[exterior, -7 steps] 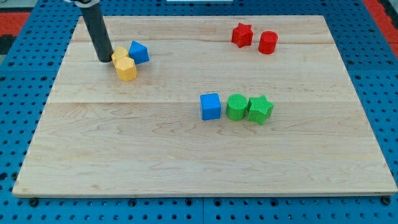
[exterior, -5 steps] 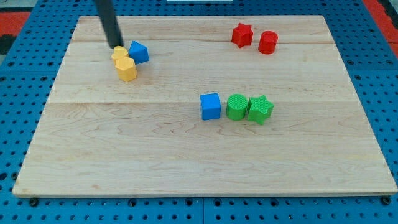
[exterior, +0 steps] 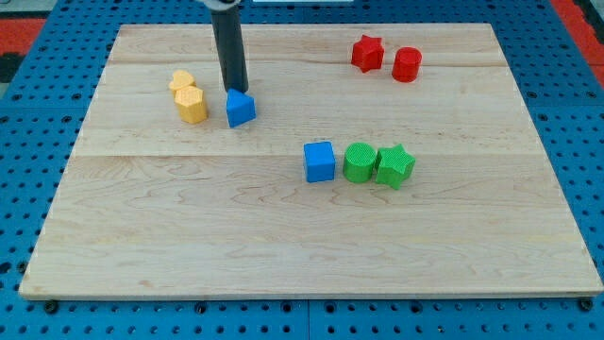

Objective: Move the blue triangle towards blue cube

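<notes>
Toward desk's (exterior: 528, 236) top-left corner, tip (exterior: 238, 89) touching blue triangle's (exterior: 241, 109) far side, placed for shoving toward blue cube (exterior: 320, 161); no hand fitted

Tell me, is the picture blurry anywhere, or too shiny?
In the camera view, the light is soft and even, with no glare on the wooden board; the blue triangle and blue cube look sharp, with only faint shadows; my tip, just above the triangle, is crisp too.
</notes>
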{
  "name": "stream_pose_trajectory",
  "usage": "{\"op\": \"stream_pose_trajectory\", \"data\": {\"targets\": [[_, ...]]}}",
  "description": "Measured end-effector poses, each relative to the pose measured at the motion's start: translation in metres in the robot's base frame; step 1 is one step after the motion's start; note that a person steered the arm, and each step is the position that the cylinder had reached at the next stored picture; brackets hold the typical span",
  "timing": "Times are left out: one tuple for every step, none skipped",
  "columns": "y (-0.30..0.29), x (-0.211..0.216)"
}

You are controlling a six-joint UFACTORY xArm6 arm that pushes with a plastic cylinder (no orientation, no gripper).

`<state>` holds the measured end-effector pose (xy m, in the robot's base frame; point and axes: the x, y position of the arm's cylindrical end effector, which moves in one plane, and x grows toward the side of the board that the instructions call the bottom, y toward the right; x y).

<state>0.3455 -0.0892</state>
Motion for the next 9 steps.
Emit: {"op": "stream_pose_trajectory", "data": {"targets": [[0.004,0.022],[0.001,0.044],[0.005,0.063],[0.007,0.081],[0.000,0.046],[-0.034,0.096],[-0.053,0.105],[0.004,0.103],[0.015,0.103]]}}
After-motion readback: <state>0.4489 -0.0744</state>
